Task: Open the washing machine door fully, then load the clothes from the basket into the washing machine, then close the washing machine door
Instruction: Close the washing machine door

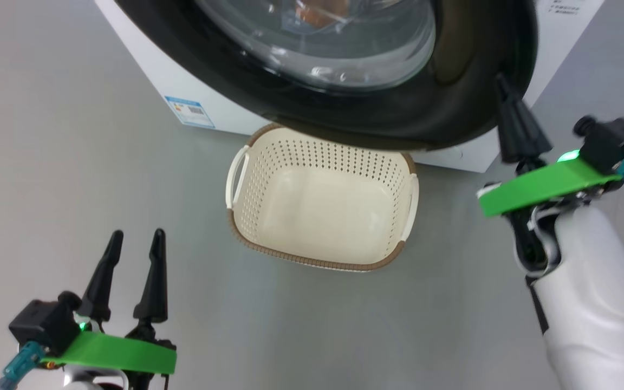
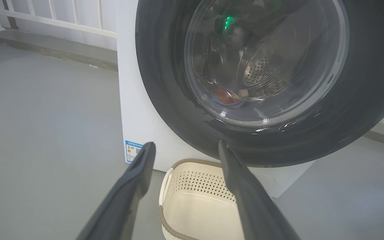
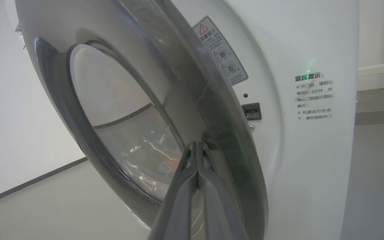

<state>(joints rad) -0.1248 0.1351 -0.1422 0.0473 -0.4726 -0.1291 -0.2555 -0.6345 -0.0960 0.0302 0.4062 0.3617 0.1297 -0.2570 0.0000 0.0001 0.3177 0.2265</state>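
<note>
The washing machine door (image 1: pixel 453 108), a wide glossy black ring around a bulging glass centre, is seen across the top of the head view, hung on the white washing machine (image 1: pixel 182 81). The right gripper (image 1: pixel 500 86) is raised at the right of that view. Its two dark fingers are pressed together with no gap and nothing between them, and they point up at the door's right-hand rim. In the right wrist view the joined fingertips are set over the black rim just beside the glass; whether they touch it cannot be told. There the door is seen standing at an angle off the machine's front panel, with the dark latch slot (image 3: pixel 251 111) and a warning sticker (image 3: pixel 220 50) uncovered behind it.

The right arm is lifted. Its white forearm (image 1: pixel 588 281) rises from the lower right corner, and the wrist is bent so that the fingers reach up and slightly inward.

The left gripper (image 1: pixel 136 238) is held low at the lower left, well apart from the door, with its fingers spread wide and pointing up. In the left wrist view the door's lower rim is framed between those spread fingers.

The clothes (image 2: pixel 227 97) are seen through the glass as a small patch of orange and blue lying low in the steel drum.

The basket (image 1: pixel 317 154) is set on the grey floor (image 1: pixel 46 162) just under the door's lower edge, between the two grippers, with its cream bottom exposed. A small blue label (image 1: pixel 189 111) is seen on the machine's lower front, to the left of the basket.
</note>
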